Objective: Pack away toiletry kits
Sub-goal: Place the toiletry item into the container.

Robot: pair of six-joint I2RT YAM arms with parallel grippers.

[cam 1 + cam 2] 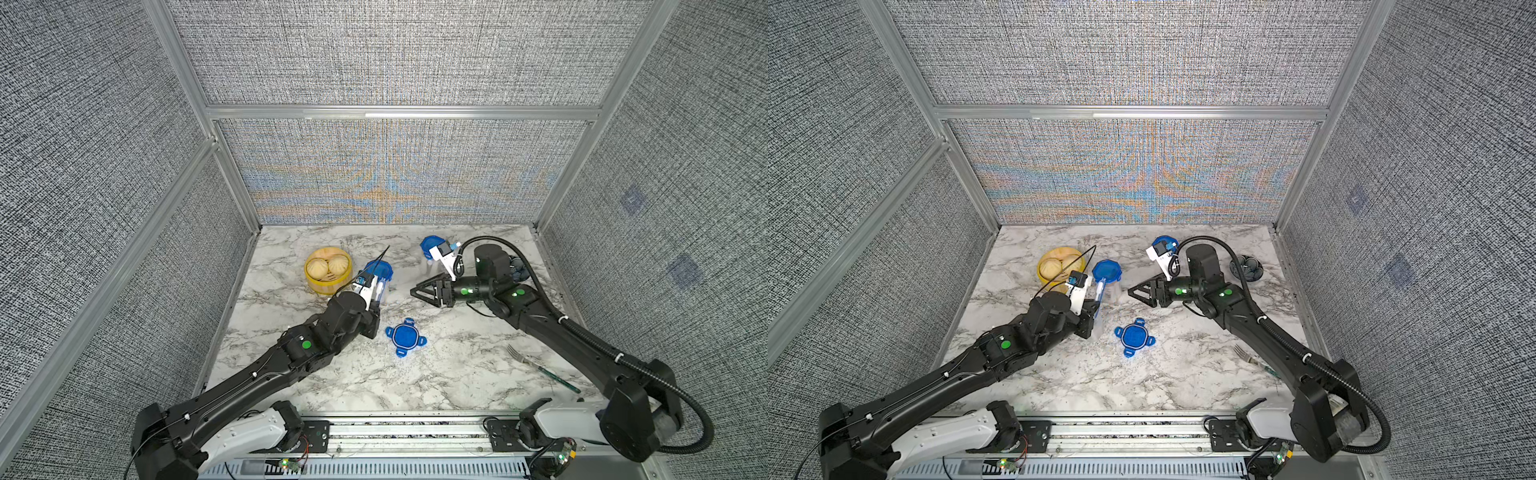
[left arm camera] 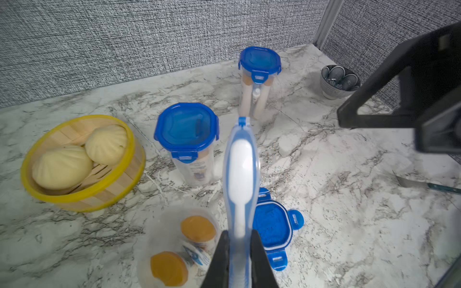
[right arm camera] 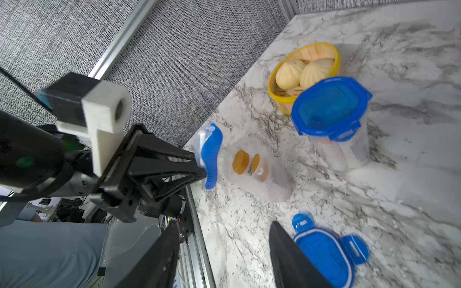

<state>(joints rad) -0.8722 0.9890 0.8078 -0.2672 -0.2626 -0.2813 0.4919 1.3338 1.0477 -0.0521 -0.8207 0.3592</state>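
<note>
L pincer (image 2: 239,235) nearly shut, clamped on a blue toothbrush (image 2: 240,159) that sticks fwd past the tips. My L arm reaches well above the tabletop (image 1: 457,382), w/ the brush close by the open tub (image 3: 277,187) holding two orange-capped bottles (image 2: 198,228). R pincer (image 3: 223,224) is spread wide and empty, arm bent inward, above the loose lid (image 1: 405,336). Near lidded tub (image 2: 187,129) is beside the steamer (image 2: 74,199), far lidded tub (image 2: 259,62) toward the back wall. Bare marble btwn lid and fork (image 1: 540,368). Grey fabric walls on three sides.
</note>
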